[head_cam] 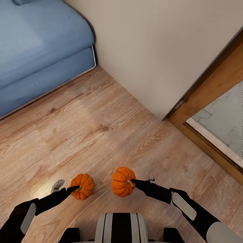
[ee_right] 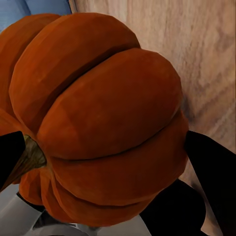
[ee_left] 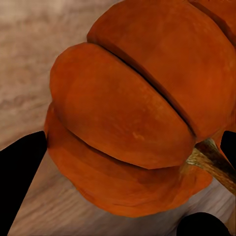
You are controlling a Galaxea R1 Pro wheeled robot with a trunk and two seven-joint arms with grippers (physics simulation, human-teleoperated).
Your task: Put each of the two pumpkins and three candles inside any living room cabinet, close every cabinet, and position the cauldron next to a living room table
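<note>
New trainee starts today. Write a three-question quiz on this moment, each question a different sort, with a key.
1. True or false: the left hand and the right hand each hold a pumpkin.
2. Which piece of furniture stands at the upper left of the head view? A) blue sofa B) dark wood console C) grey coffee table
3. Fill in: both pumpkins are gripped at the ____.

Key:
1. True: left pumpkin, right pumpkin.
2. A, the blue sofa.
3. Body, seen between the fingers in the left wrist view.
</note>
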